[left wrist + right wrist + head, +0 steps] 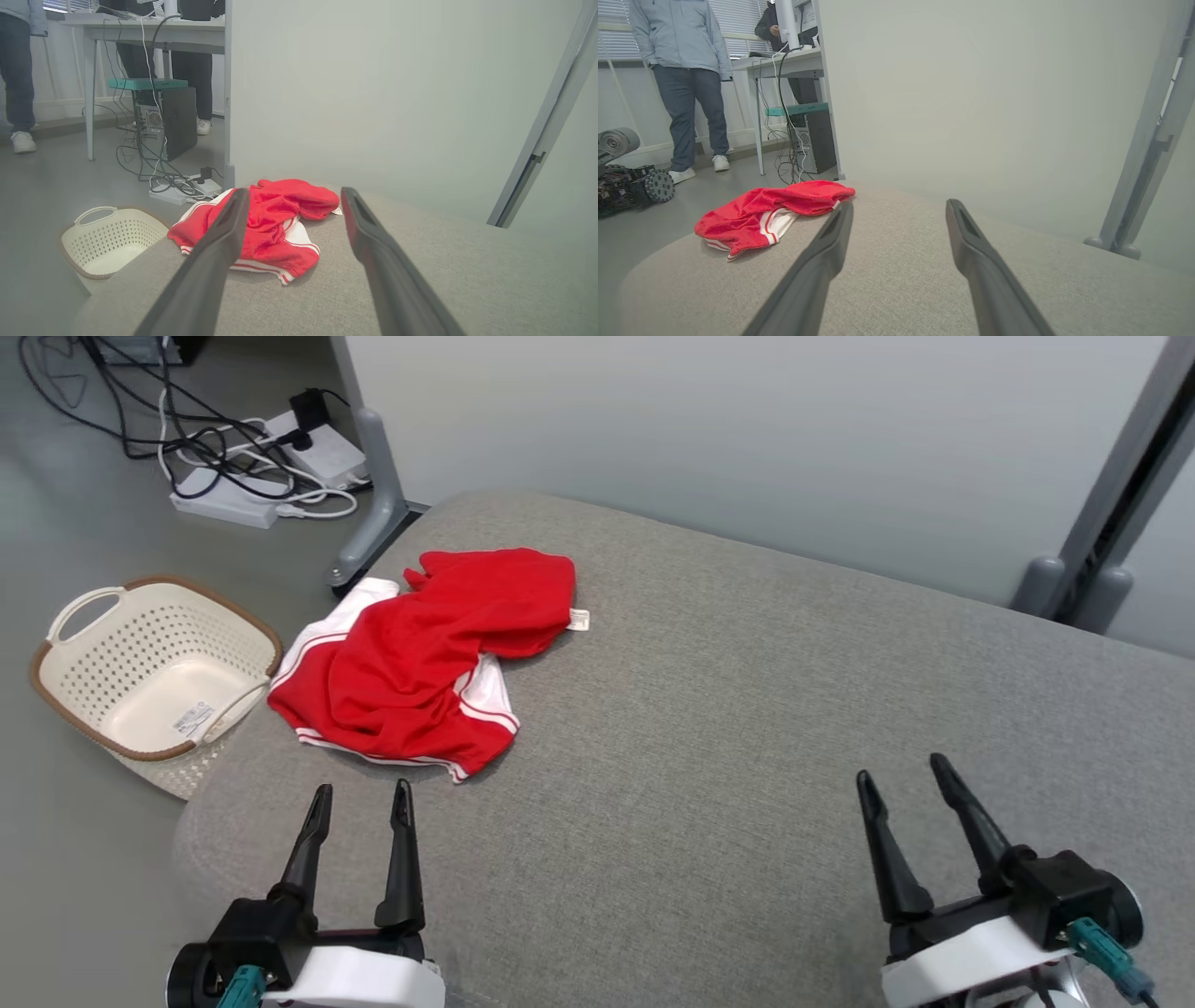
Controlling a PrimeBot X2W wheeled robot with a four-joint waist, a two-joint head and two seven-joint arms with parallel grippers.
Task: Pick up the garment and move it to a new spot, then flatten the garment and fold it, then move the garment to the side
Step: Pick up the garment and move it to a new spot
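A crumpled red garment [425, 653] with white stripes and white panels lies bunched near the left edge of the grey padded surface [747, 709]. A small white label sticks out at its right side. My left gripper [362, 795] stands open just in front of the garment, apart from it, nothing between its fingers. In the left wrist view the garment [275, 224] lies ahead between the open fingers. My right gripper [904, 773] stands open at the lower right, far from the garment. The right wrist view shows the garment [761, 214] off to the left.
A cream perforated laundry basket [149, 677] stands on the floor left of the surface. Power strips and cables [252, 467] lie on the floor beyond it. A pale partition wall [747, 429] rises behind the surface. A person [686, 70] stands by a desk, with a wheeled machine [626, 177] nearby.
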